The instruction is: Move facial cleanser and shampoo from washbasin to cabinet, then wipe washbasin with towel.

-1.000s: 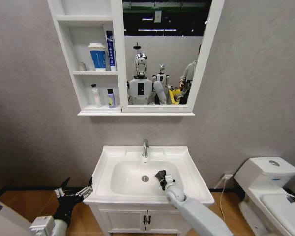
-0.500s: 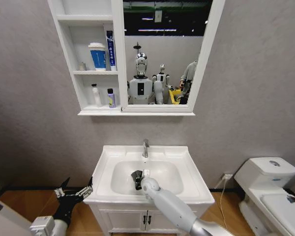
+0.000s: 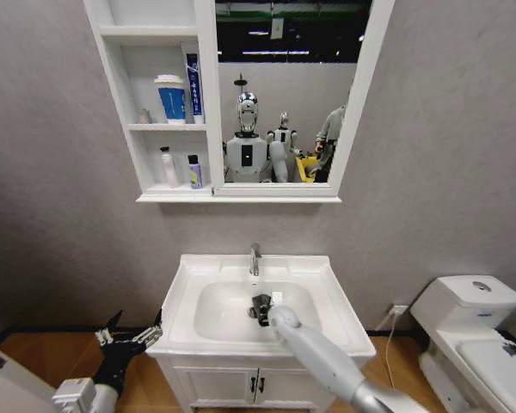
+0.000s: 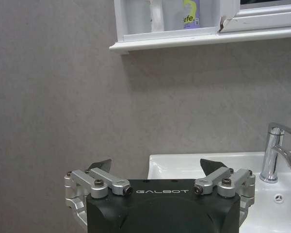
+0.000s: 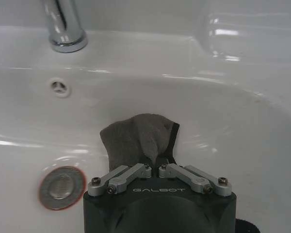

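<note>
The right gripper [image 3: 261, 307] sits down in the washbasin [image 3: 189, 275] bowl, fingers clamped on the towel [image 5: 136, 138]. From the head view that's just a dark lump near the drain, in front of the faucet [image 3: 254, 258]. The right wrist view is way clearer: the grey towel is bunched up between the closed fingers and pressed against the white bowl wall, with the red-ringed drain [image 5: 61, 187] just beside it and the overflow hole [image 5: 60, 87] farther up below the faucet base.

The left gripper [image 3: 131, 335] hangs low beside the washbasin's left edge, fingers spread apart and holding nothing. Its wrist view looks past the fingers at the grey wall and the bottom of the cabinet [image 4: 194, 41].

The head view shows the cabinet's shelves with bottles [image 3: 181, 168] and tubes [image 3: 179, 95] on them.
</note>
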